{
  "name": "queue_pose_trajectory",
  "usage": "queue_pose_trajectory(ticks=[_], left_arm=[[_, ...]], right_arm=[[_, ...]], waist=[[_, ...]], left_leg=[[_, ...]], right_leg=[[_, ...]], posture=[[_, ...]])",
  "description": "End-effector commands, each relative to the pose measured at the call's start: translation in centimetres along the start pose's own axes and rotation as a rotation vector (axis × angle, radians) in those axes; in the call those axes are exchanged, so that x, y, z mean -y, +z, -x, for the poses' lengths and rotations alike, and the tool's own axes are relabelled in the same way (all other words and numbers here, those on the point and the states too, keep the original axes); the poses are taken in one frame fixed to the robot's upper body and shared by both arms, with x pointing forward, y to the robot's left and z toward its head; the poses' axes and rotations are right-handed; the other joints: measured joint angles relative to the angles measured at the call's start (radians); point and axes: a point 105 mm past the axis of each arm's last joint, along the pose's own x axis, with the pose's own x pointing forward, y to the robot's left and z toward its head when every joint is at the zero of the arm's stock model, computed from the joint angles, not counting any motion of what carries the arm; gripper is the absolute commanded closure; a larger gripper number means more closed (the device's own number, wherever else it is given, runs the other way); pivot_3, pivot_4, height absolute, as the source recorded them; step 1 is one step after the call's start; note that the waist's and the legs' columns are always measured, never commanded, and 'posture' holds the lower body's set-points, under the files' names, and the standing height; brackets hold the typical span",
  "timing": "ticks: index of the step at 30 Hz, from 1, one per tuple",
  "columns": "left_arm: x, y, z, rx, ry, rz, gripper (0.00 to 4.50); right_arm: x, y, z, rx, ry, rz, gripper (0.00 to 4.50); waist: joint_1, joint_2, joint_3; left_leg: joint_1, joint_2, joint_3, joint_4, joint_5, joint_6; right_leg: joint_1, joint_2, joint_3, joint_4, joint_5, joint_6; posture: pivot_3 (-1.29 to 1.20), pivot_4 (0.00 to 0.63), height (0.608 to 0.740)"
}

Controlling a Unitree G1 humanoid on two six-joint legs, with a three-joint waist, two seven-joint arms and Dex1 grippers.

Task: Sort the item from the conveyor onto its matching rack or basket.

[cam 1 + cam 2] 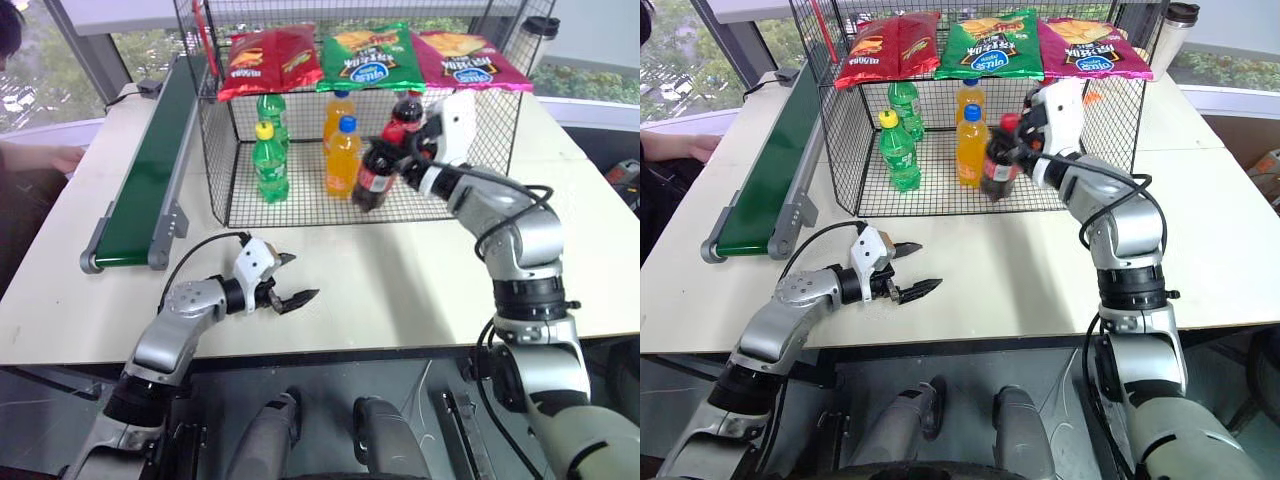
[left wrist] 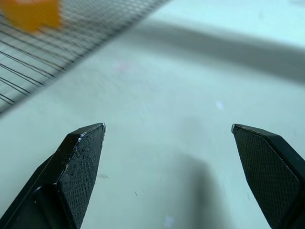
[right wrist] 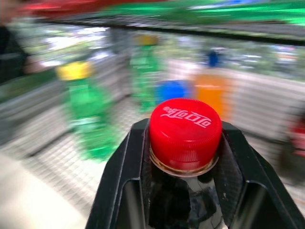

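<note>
While the right gripper (image 1: 402, 160) is clamped on the neck of the cola bottle (image 1: 375, 176), just under its red cap (image 3: 185, 131), the bottle hangs tilted at the open front of the black wire-mesh cage (image 1: 220, 150), its base low over the mesh floor and its cap leaning toward the gripper. Whether the base touches the mesh cannot be told. Just behind the gripper, inside the cage, stands a second cola bottle (image 1: 408, 115). Just beside the held bottle, toward the robot's left, two orange soda bottles (image 1: 342, 155) stand upright one behind the other; farther left stand two green soda bottles (image 1: 269, 160), the nearer one with a yellow cap. On the cage's flat top lie three snack bags: red (image 1: 268, 60), green (image 1: 366, 57) and magenta (image 1: 468, 58). Left gripper (image 1: 288, 280) hovers low over the white table (image 1: 400, 270), near the front edge, fingers (image 2: 81, 162) spread wide with nothing between them, well apart from the cage. Along the table's left side runs the dark green conveyor (image 1: 150, 170) in its grey frame, belt bare. Beyond the conveyor, at the far left, a person's arm (image 1: 40, 158) rests on the table.
</note>
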Motion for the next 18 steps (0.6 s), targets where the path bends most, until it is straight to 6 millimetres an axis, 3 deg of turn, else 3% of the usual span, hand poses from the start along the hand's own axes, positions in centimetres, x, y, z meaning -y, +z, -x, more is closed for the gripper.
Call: queue_pose_trajectory(ticks=[1,9,18], left_arm=[[-0.7,2.0,0.3,0.091,0.100,-0.022,0.08],[-0.6,3.3,-0.8,0.174,0.186,0.034,0.08],[-0.1,3.6,-1.2,0.182,0.179,0.040,0.08]], right_arm=[[1.1,3.0,-0.3,0.119,-0.061,0.033,3.36],[3.2,1.7,-0.9,0.106,-0.164,0.037,3.36],[3.7,1.1,-1.3,0.108,-0.186,0.043,3.36]], waist=[[-0.001,0.000,0.000],[-0.003,0.000,0.000],[-0.003,0.000,0.000]], left_leg=[[0.000,0.000,0.000,0.000,0.000,0.000],[0.001,0.000,0.001,0.000,0.001,0.001],[0.001,0.000,0.001,0.000,0.001,0.001]], right_leg=[[0.000,0.000,0.000,0.000,0.000,0.000],[0.000,0.001,0.000,0.002,0.001,0.002],[0.000,0.001,0.000,0.002,0.001,0.002]], posture=[[0.00,0.150,0.738],[0.00,0.150,0.738],[0.00,0.150,0.738]])
